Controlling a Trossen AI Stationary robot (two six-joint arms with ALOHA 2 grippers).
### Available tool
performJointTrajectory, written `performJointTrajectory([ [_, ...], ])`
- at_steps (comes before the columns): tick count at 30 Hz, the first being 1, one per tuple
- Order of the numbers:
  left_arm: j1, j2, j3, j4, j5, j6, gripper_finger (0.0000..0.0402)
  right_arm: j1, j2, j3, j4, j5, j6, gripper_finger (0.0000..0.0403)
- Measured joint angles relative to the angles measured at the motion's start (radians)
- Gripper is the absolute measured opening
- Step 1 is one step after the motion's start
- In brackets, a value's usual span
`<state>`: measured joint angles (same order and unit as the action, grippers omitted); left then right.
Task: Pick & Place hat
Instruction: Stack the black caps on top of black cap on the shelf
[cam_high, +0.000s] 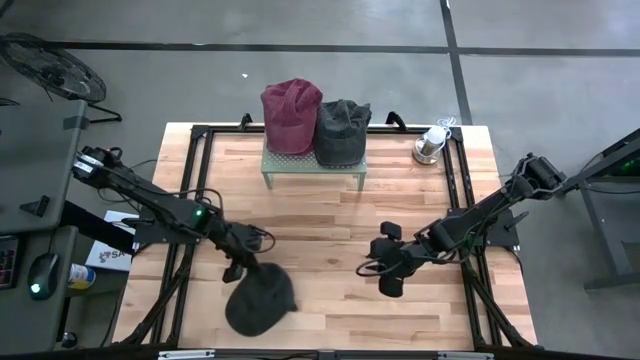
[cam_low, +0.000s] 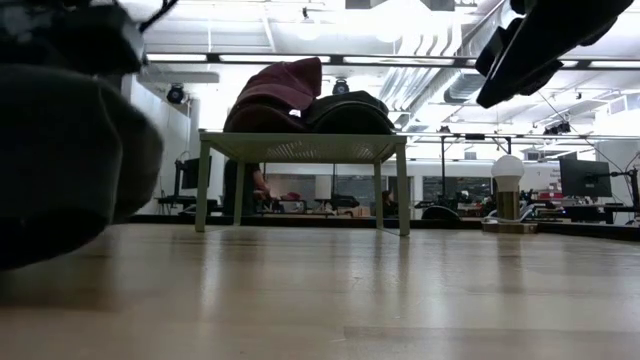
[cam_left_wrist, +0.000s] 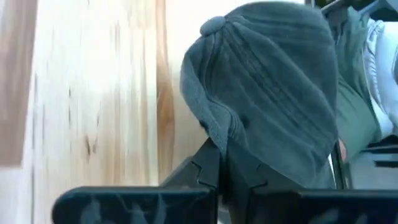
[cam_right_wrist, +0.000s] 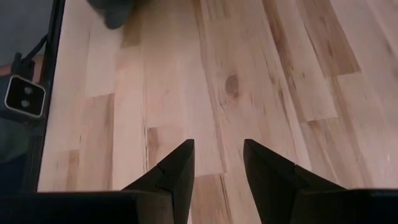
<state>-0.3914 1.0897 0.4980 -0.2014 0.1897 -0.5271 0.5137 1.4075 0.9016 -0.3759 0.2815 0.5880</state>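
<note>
Left gripper (cam_high: 243, 267) clamped on grey hat (cam_high: 260, 303) at worktop (cam_high: 330, 215) front; placing still ahead. Two hats on rack (cam_high: 313, 166) already. Right gripper (cam_high: 388, 262) parted, empty.

No text, label or number can be read with confidence in any view. The one candidate is a white sheet or box (cam_high: 105, 255) lying beside the table's left edge, under the left arm, in the high view: it carries dark print that may begin with "SA", but the letters are too small to make out. The hats, the stand, the table and the monitors in the room behind show no legible marks.
</note>
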Motion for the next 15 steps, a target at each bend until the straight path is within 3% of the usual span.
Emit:
performJointTrajectory([
  [10,-0.104,0.000,0.161,-0.001,-0.200,0.108,0.0001,0.000,0.000,0.000,0.014,0.046,0.070,0.0130],
  [15,-0.177,0.000,0.230,0.019,-0.355,0.145,0.0001,0.005,0.000,-0.001,0.155,0.045,0.058,0.0130],
])
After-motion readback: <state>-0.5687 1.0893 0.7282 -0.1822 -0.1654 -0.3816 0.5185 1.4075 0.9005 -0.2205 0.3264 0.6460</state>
